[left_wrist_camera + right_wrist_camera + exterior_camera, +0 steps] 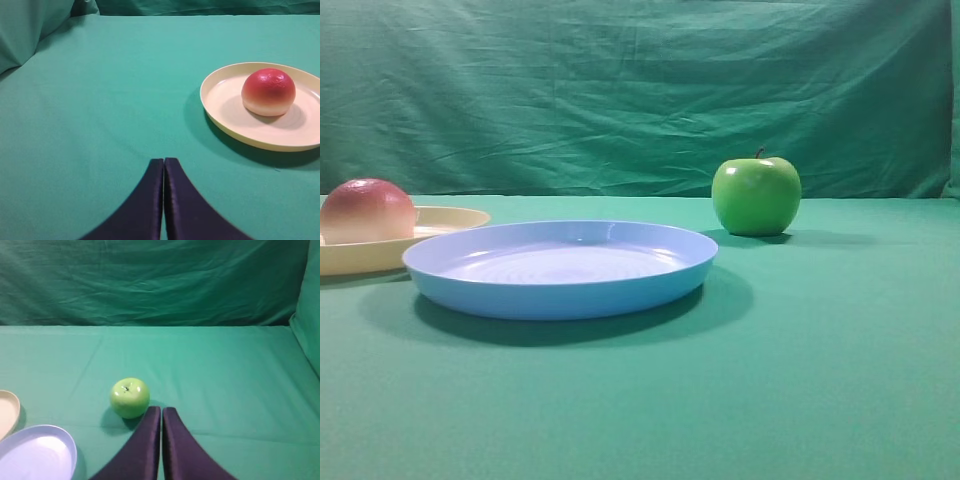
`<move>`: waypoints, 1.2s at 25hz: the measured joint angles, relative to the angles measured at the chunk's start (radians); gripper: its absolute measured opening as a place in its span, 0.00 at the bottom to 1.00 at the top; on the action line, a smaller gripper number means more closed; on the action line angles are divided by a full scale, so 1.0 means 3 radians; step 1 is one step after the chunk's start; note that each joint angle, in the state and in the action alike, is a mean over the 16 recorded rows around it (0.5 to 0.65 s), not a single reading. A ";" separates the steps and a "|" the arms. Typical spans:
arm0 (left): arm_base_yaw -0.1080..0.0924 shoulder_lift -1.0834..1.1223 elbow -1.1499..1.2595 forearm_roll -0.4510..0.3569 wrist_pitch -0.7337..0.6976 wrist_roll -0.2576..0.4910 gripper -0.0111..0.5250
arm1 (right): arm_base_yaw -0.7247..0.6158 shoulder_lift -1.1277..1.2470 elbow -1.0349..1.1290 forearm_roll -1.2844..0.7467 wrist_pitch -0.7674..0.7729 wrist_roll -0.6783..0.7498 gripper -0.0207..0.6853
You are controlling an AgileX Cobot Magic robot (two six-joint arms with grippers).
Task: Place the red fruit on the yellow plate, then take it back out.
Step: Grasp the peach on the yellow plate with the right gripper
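The fruit (268,92) is sitting on the yellow plate (225,107), so placing appears done and retrieval is pending, with both the left gripper (164,162) and right gripper (161,411) closed, gripping nothing.

I find no readable text, label, brand, number or sign in any view. The fruit (268,92), the yellow plate (215,107), the blue plate (560,290), the apple (756,196) and the green cloth (820,380) all carry plain, unmarked surfaces. My own fingers (150,210) bear no marking either.
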 joint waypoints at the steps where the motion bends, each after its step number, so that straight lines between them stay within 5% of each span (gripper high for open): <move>1: 0.0000 0.0000 0.0000 0.0000 0.0000 0.0000 0.02 | -0.0022 -0.0113 0.0122 -0.0004 -0.0051 -0.0020 0.03; 16: 0.0000 0.0000 0.0000 0.0000 0.0000 0.0000 0.02 | -0.0324 -0.1522 0.1672 -0.0038 -0.0508 -0.0142 0.03; 30: 0.0000 0.0000 0.0000 0.0000 0.0000 0.0000 0.02 | -0.0490 -0.1842 0.2410 -0.0046 -0.0666 -0.0147 0.03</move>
